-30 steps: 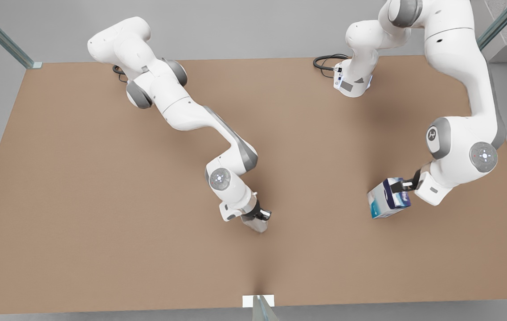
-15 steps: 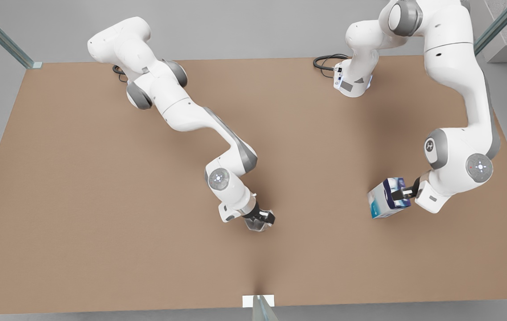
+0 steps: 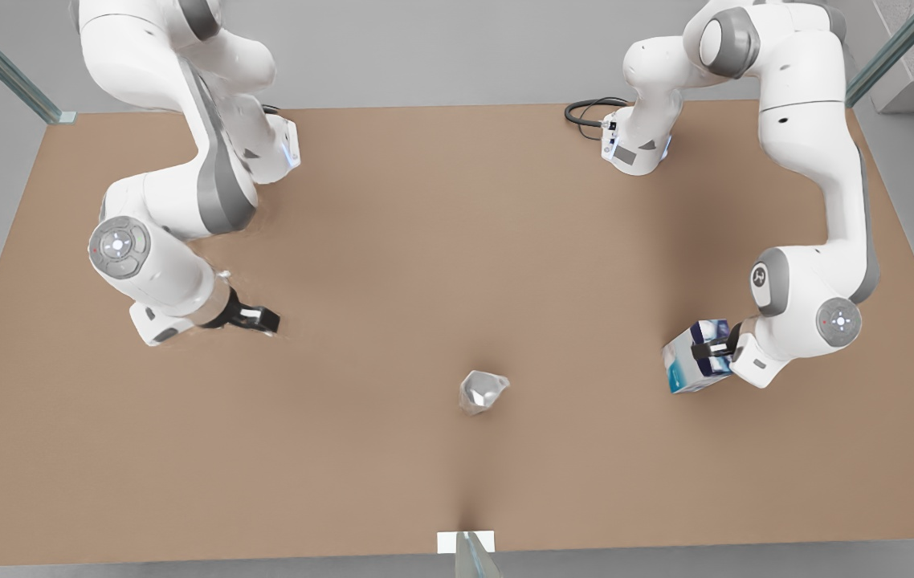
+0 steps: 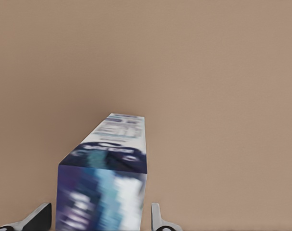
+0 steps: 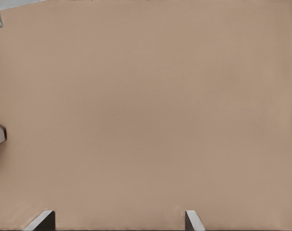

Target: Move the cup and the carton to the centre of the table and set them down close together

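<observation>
The tan counter (image 3: 393, 241) carries the cup (image 3: 482, 391) near its middle, standing free. My right jaws (image 3: 263, 319) hang open and empty, well off it. My left jaws (image 3: 706, 349) are still open around the carton (image 3: 691, 368); next I'd close them and carry it beside the cup.

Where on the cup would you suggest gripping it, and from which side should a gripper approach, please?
The cup stands alone near the table's middle, mouth up, tapering downward. I would come from above and close across its wider upper rim, where facets offer opposing faces. The open right gripper is free; the left gripper is still open around the carton.
</observation>
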Controlling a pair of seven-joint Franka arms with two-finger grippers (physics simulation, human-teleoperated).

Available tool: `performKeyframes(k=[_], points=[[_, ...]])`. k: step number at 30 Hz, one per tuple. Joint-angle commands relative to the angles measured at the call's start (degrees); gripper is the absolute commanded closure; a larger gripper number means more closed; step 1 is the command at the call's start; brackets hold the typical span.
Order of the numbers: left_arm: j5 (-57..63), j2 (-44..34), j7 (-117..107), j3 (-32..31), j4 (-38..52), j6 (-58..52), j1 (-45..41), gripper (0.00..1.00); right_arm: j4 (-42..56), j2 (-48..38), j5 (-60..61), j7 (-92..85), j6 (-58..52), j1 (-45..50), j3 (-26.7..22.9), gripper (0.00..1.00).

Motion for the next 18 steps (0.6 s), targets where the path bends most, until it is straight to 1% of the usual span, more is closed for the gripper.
performKeyframes(k=[1,2,3,4,6,7,8,9,10,11,13,14,15,16,17,18], points=[[0.0,0.0,0.0,0.0,0.0,0.0,0.0,0.06,-0.3,-0.8,-0.2,-1.4,-1.0,-0.5,0.0,0.0],[0.0,0.1,0.0,0.0,0.0,-0.3,0.0,0.15,-4.7,-6.2,-1.5,-5.5,-2.4,-3.4,0.0,0.01],[0.0,0.2,0.0,0.0,0.0,-0.4,0.0,0.21,-8.1,-9.6,-4.1,-5.6,-2.0,-4.5,0.3,0.01],[0.0,0.4,0.0,0.0,0.0,-0.4,0.0,0.27,-10.8,-12.3,-4.2,-8.3,-0.3,-5.5,0.8,0.01],[0.0,0.7,0.2,0.0,0.0,-0.5,0.0,0.47,-10.1,-12.3,-3.6,-13.6,0.4,-7.1,-0.7,0.0],[0.0,0.7,0.1,0.0,0.1,-0.5,0.0,0.47,-9.2,-12.5,-3.6,-16.1,-0.4,-8.9,-1.3,0.0],[0.0,0.6,0.1,0.0,0.3,-0.5,0.0,0.49,-8.4,-12.5,-3.6,-16.5,-1.2,-8.9,-3.2,0.0],[0.0,0.5,0.0,0.0,0.3,-0.5,0.0,0.51,-4.5,-11.4,-3.7,-16.3,-5.4,-8.7,-3.3,0.0],[0.0,0.2,-0.1,0.0,0.4,-0.5,-0.1,0.51,-1.8,-9.6,-3.7,-15.6,-7.3,-8.3,-3.3,0.0],[0.0,-0.7,-2.5,0.0,0.5,-1.2,-0.2,0.5,-2.1,-9.8,-3.7,-15.5,-7.2,-7.8,-3.1,0.0],[-0.5,-4.9,-21.5,-0.4,0.5,-5.5,-5.0,0.49,-2.0,-10.0,-2.7,-15.4,-7.5,-7.8,-3.0,0.0],[-0.9,-6.2,-35.3,-0.9,0.5,-6.1,-9.8,0.48,-1.8,-10.1,-2.6,-15.4,-7.6,-8.0,-3.3,0.0],[-0.9,-6.3,-49.6,-2.9,0.6,-6.1,-14.9,0.47,-1.6,-10.1,-2.4,-15.4,-7.2,-8.7,-4.6,0.0],[-0.9,-6.3,-58.0,-5.3,0.7,-6.0,-17.4,0.47,-1.6,-10.1,-2.3,-15.5,-7.2,-8.7,-5.7,0.0],[-4.3,-6.4,-67.4,-6.5,1.1,-5.3,-21.7,0.47,-1.7,-10.2,-2.4,-15.5,-7.1,-8.7,-5.6,0.0],[-7.1,-6.3,-71.6,-7.2,1.5,-5.0,-24.9,0.46,-1.8,-10.2,-2.4,-15.5,-7.1,-8.6,-5.5,0.0]])
